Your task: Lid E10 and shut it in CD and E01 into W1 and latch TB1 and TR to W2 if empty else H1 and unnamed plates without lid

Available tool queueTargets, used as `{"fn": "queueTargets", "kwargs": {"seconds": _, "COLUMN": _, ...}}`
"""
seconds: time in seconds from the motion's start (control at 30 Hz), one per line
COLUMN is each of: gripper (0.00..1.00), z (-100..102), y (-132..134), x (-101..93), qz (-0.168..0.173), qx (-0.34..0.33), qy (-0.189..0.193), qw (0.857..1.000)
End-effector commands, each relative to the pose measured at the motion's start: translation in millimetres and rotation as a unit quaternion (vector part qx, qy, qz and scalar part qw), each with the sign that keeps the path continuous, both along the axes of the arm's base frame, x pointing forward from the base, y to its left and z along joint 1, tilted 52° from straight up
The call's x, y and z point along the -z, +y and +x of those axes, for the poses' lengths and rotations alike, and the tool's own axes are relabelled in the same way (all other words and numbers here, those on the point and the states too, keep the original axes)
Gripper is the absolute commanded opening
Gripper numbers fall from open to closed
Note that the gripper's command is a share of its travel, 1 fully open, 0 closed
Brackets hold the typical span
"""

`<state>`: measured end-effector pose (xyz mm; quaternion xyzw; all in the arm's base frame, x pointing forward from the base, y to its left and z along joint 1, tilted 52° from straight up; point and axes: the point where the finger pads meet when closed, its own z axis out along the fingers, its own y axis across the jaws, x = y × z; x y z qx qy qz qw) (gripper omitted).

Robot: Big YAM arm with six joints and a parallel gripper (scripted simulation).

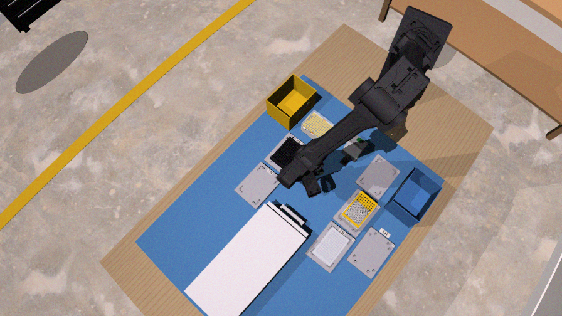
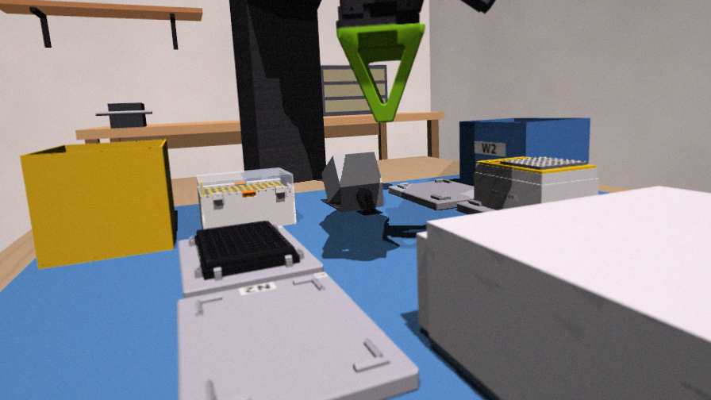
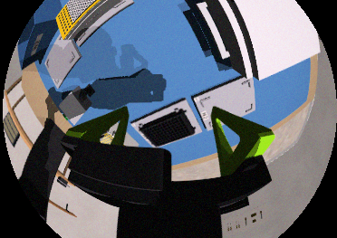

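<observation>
My gripper (image 1: pixel 317 184) is open and empty, high above the blue mat between the nests; its green fingers show in the exterior view (image 2: pixel 382 107) and the wrist view (image 3: pixel 171 119). The black plate (image 1: pixel 285 151) sits on a nest below and to the side, and shows between the fingers in the wrist view (image 3: pixel 165 127). The white plate (image 1: pixel 330 247) sits on a nest near the cooler CD (image 1: pixel 248 263). The tip rack TR (image 1: pixel 359 209), yellow-topped with grey tips, stands on a nest. The tip box TB1 (image 1: pixel 316 124) stands beside the yellow bin W1 (image 1: pixel 291 100). The green DONE key (image 1: pixel 359 140) is partly hidden by my arm.
The blue bin W2 (image 1: pixel 414 199) stands at the mat's right edge. Empty grey nests lie beside the black plate (image 1: pixel 257 184), beside W2 (image 1: pixel 377 175) and near the front corner (image 1: pixel 371 252). CD's drawer front (image 1: pixel 291 214) faces the gripper.
</observation>
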<state>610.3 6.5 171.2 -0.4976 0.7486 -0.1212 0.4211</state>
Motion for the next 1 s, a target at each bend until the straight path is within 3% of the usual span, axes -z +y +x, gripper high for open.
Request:
{"fn": "queueTargets", "kwargs": {"seconds": 0.0, "gripper": 1.00, "z": -1, "y": -22, "x": 10.6, "qz": 0.062, "qx": 0.062, "qy": 0.017, "qw": 0.996}}
{"fn": "queueTargets", "kwargs": {"seconds": 0.2, "gripper": 1.00, "z": -6, "y": -42, "x": 23.7, "qz": 0.137, "qx": 0.123, "qy": 0.040, "qw": 0.982}}
{"fn": "queueTargets", "kwargs": {"seconds": 0.27, "gripper": 1.00, "z": -6, "y": -42, "x": 23.7, "qz": 0.137, "qx": 0.123, "qy": 0.040, "qw": 0.982}}
{"fn": "queueTargets", "kwargs": {"seconds": 0.3, "gripper": 1.00, "z": -6, "y": -38, "x": 3.2, "qz": 0.149, "qx": 0.124, "qy": 0.025, "qw": 0.981}}
{"fn": "queueTargets", "kwargs": {"seconds": 0.4, "gripper": 1.00, "z": -9, "y": -55, "x": 32.4, "qz": 0.186, "qx": 0.163, "qy": 0.054, "qw": 0.967}}
{"fn": "queueTargets", "kwargs": {"seconds": 0.77, "gripper": 1.00, "z": -19, "y": -92, "x": 56.5, "qz": 0.316, "qx": 0.270, "qy": 0.094, "qw": 0.905}}
{"fn": "queueTargets", "kwargs": {"seconds": 0.83, "gripper": 1.00, "z": -19, "y": -92, "x": 56.5, "qz": 0.316, "qx": 0.270, "qy": 0.094, "qw": 0.905}}
{"fn": "queueTargets", "kwargs": {"seconds": 0.87, "gripper": 1.00, "z": -15, "y": -88, "x": 39.6, "qz": 0.328, "qx": 0.267, "qy": 0.083, "qw": 0.902}}
{"fn": "queueTargets", "kwargs": {"seconds": 0.97, "gripper": 1.00, "z": -22, "y": -106, "x": 64.6, "qz": 0.361, "qx": 0.306, "qy": 0.106, "qw": 0.874}}
